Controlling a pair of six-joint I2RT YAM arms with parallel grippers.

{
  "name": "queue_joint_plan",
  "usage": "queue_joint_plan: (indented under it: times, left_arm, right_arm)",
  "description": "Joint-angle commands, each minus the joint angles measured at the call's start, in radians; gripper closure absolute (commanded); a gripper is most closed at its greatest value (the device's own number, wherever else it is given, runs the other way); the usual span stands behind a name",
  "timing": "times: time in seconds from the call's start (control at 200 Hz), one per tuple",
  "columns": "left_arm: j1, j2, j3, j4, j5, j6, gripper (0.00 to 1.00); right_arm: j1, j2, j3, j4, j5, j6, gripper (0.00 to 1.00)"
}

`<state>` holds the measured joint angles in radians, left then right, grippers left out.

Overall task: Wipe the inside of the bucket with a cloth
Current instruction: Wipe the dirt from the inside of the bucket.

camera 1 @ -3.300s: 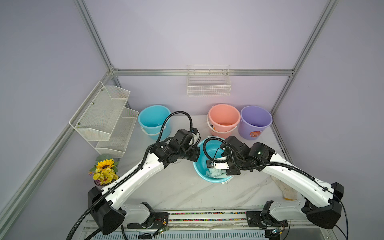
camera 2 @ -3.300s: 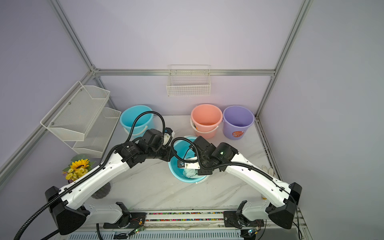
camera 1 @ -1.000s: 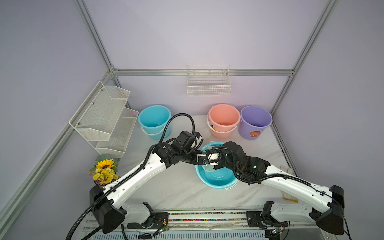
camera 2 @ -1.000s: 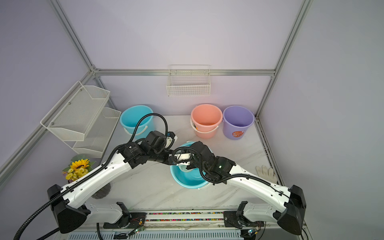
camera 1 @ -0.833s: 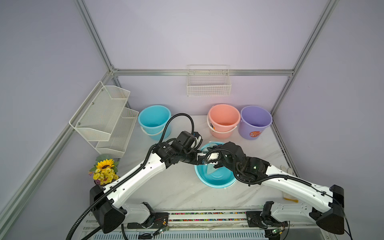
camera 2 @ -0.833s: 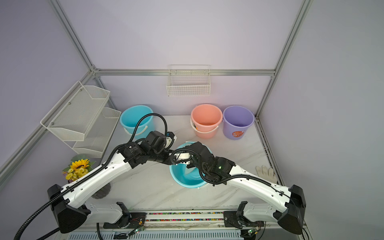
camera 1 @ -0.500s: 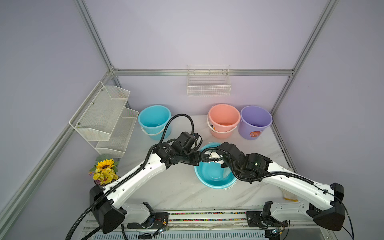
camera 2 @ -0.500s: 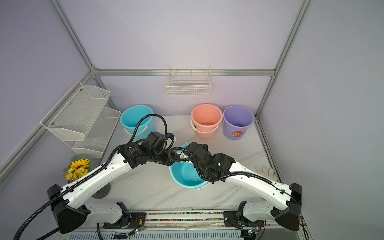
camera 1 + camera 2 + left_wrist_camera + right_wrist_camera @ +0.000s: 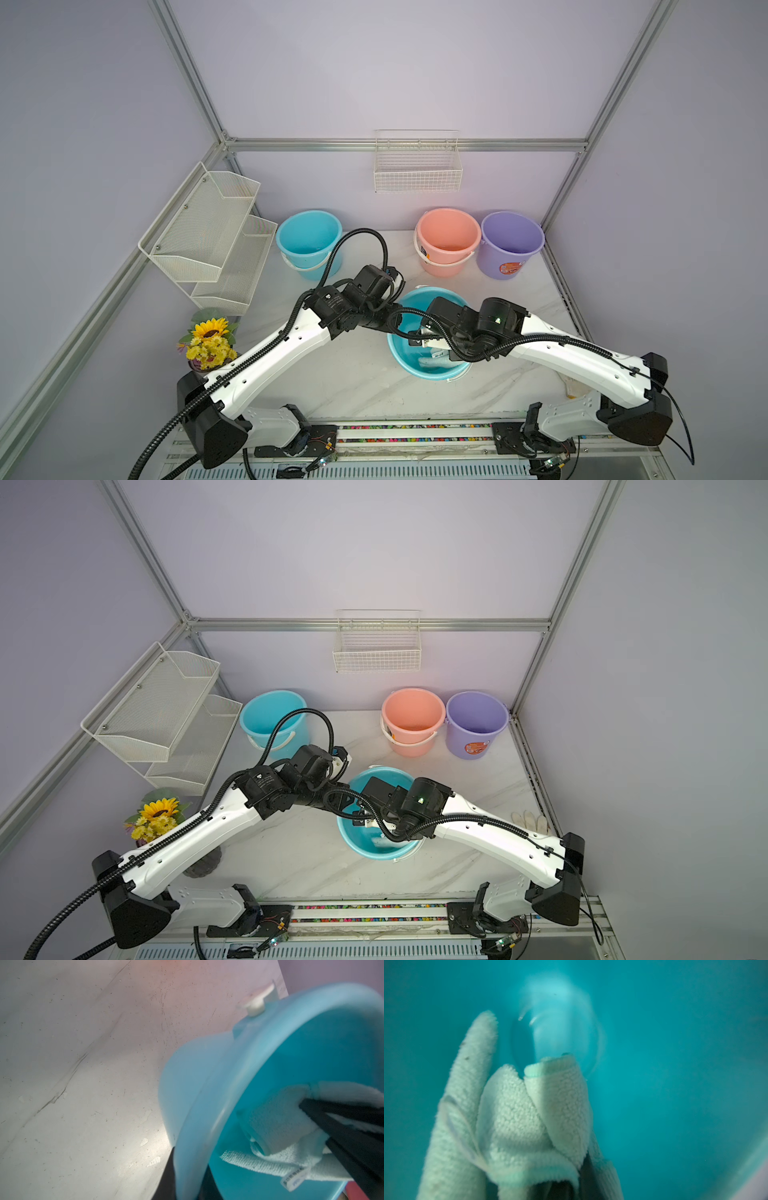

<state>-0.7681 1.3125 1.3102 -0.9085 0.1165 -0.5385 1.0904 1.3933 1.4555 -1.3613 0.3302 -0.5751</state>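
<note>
Links: white shells [image 9: 270, 357] with small screw holes.
Joints: black housings [image 9: 332, 305] nearest the tool end.
Cable: black corrugated hose [image 9: 365, 230] behind the tool end.
Marking: green light [image 9: 497, 320].

A: Where is there free room around the tilted bucket [image 9: 405, 355]?
B: Bare surface [image 9: 365, 386] at 6, between the left arm [image 9: 282, 349] coming in from 8 and the right arm [image 9: 573, 361] from 4
A: Behind it?
B: A gap at 11 between the blue bucket [image 9: 309, 239] and the pink bucket [image 9: 448, 241], with a cable [image 9: 357, 237] looping over it; the purple bucket [image 9: 511, 243] blocks 1
A: The sides?
B: The flower pot [image 9: 210, 338] at 9, the mesh rack [image 9: 208, 232] at 10, a white glove [image 9: 530, 818] at 3
A: The mouth?
B: Crowded: the left claw [image 9: 394, 323] clamps the rim, and the right claw [image 9: 307, 1108] with its cloth [image 9: 512, 1109] fills the middle
</note>
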Motion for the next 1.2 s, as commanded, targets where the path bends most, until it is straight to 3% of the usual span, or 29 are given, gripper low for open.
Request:
queue_joint_plan:
  times: [0.0, 0.165, 0.285, 0.405, 0.515, 0.675, 0.815, 1.04, 1.195]
  left_arm:
    - [0.0, -0.042, 0.03, 0.044, -0.021, 0.002, 1.0]
    - [0.001, -0.04, 0.033, 0.051, -0.01, -0.001, 1.0]
    - [0.001, -0.04, 0.034, 0.058, 0.0, -0.002, 1.0]
    - [0.001, -0.039, 0.032, 0.059, 0.008, -0.003, 1.0]
    - [0.0, -0.04, 0.029, 0.059, 0.012, -0.004, 1.0]
    - [0.001, -0.042, 0.021, 0.065, 0.015, -0.003, 1.0]
    - [0.0, -0.036, 0.024, 0.063, 0.027, 0.005, 1.0]
    - [0.0, -0.036, 0.022, 0.049, 0.027, 0.005, 1.0]
    - [0.002, -0.032, 0.021, 0.039, 0.024, -0.001, 1.0]
  right_arm:
    - [0.012, -0.018, -0.018, 0.006, -0.337, 0.116, 1.0]
    - [0.012, -0.109, -0.147, 0.33, -0.582, 0.243, 1.0]
    - [0.012, -0.138, -0.254, 0.63, -0.655, 0.37, 1.0]
    - [0.013, -0.143, -0.354, 0.941, -0.635, 0.488, 1.0]
    - [0.014, -0.137, -0.385, 1.083, -0.469, 0.486, 1.0]
    - [0.014, -0.157, -0.423, 1.235, -0.174, 0.35, 1.0]
    - [0.014, -0.158, -0.448, 1.36, -0.018, 0.197, 1.0]
    - [0.014, -0.138, -0.416, 1.273, 0.305, -0.054, 1.0]
    - [0.014, -0.172, -0.418, 1.2, 0.441, -0.171, 1.0]
